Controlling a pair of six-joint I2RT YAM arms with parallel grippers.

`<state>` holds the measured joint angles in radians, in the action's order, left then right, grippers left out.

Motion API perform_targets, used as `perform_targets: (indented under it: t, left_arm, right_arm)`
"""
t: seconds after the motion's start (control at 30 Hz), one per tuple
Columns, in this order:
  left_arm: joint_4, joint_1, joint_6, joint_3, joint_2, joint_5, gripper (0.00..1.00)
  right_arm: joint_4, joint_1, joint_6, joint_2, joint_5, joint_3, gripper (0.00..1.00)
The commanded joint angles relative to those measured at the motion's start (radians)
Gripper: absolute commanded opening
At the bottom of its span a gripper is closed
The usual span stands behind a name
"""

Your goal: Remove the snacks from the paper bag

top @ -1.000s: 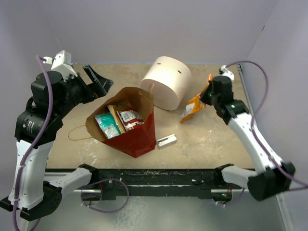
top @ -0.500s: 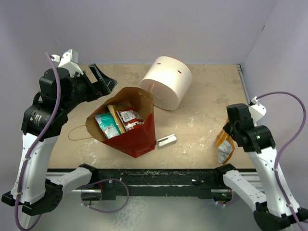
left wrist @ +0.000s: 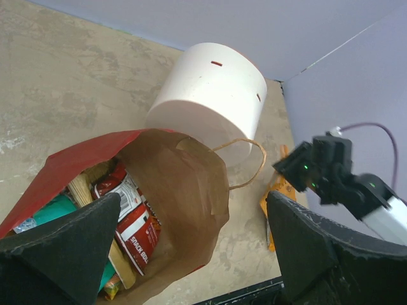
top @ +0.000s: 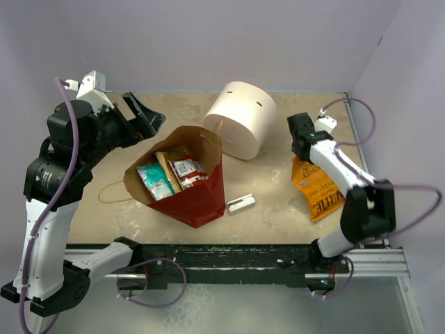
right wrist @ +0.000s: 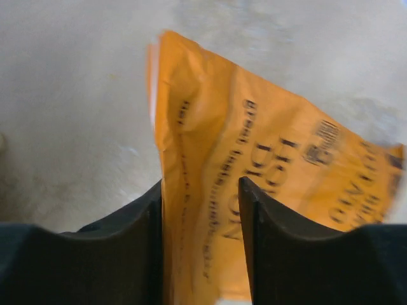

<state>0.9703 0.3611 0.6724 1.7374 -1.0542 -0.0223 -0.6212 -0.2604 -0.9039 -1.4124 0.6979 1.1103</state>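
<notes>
Roughly near-to-far runs the orange packet [top: 318, 191], its far end raised.

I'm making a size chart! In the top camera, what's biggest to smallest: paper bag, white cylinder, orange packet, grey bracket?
1. paper bag
2. white cylinder
3. orange packet
4. grey bracket

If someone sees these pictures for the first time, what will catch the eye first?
First comes the red paper bag, open in the middle of the table, with teal and red snack packets inside. Behind it is a big white cylinder. To the right an orange packet slants down toward the table, with the right gripper at its far end.
</notes>
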Motion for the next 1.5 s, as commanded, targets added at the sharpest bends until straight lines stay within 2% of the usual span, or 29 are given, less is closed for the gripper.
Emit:
perform_targets:
  t: [0.0,0.07,0.17,0.23,0.4,0.53,0.63,0.8,0.9,1.0,1.1,1.13,1.23,1.4,1.47]
  left_arm:
    - [-0.008,-0.001,0.021,0.021,0.01,0.006,0.99]
    - [0.007,-0.002,0.019,0.034,0.006,0.003,0.99]
    - [0.011,-0.001,0.02,0.032,0.008,0.001,0.99]
    - [0.005,-0.001,0.019,0.027,0.007,0.003,0.99]
    - [-0.008,-0.002,0.008,0.036,-0.01,0.026,0.99]
    - [-0.022,-0.002,0.008,0.022,-0.008,0.034,0.99]
    - [-0.036,-0.001,-0.001,0.015,-0.008,0.04,0.99]
    - [-0.018,-0.002,-0.04,0.066,-0.034,0.012,0.99]
    - [-0.005,-0.002,-0.056,0.092,-0.046,0.007,0.99]
    - [-0.004,-0.001,-0.053,0.095,-0.041,0.001,0.99]
    - [-0.007,-0.001,-0.042,0.082,-0.031,-0.001,0.99]
    - [-0.007,-0.001,-0.037,0.076,-0.028,0.0,0.99]
    - [-0.007,-0.001,-0.028,0.055,-0.019,0.002,0.99]
    - [-0.006,-0.001,-0.01,0.028,-0.009,0.014,0.99]
    - [-0.003,-0.001,-0.005,0.022,-0.007,0.015,0.99]
  right_arm:
    - [0.233,0.042,0.19,-0.202,-0.155,0.189,0.58]
    - [0.198,0.05,0.233,-0.213,-0.31,0.28,0.72]
    - [0.215,0.05,0.276,-0.119,-0.474,0.245,0.91]
    - [0.213,0.05,0.341,-0.05,-0.541,0.209,1.0]
    - [0.092,0.049,0.535,0.068,-0.632,0.199,1.0]
    - [0.07,0.024,0.556,0.179,-0.812,0.193,0.99]
    - [0.109,-0.073,0.529,0.243,-0.882,0.235,0.99]
    - [0.119,-0.263,0.487,0.195,-0.96,0.39,0.99]
    - [0.154,-0.386,0.474,0.176,-0.92,0.422,0.99]
    - [0.214,-0.454,0.442,0.174,-0.899,0.395,0.99]
    - [0.16,-0.505,0.461,0.124,-0.795,0.44,0.99]
    - [0.131,-0.516,0.456,0.102,-0.704,0.465,0.99]
    - [0.083,-0.522,0.409,0.031,-0.574,0.518,0.96]
    - [0.111,-0.539,0.406,-0.086,-0.564,0.578,0.89]
    - [0.09,-0.542,0.379,-0.129,-0.511,0.606,0.84]
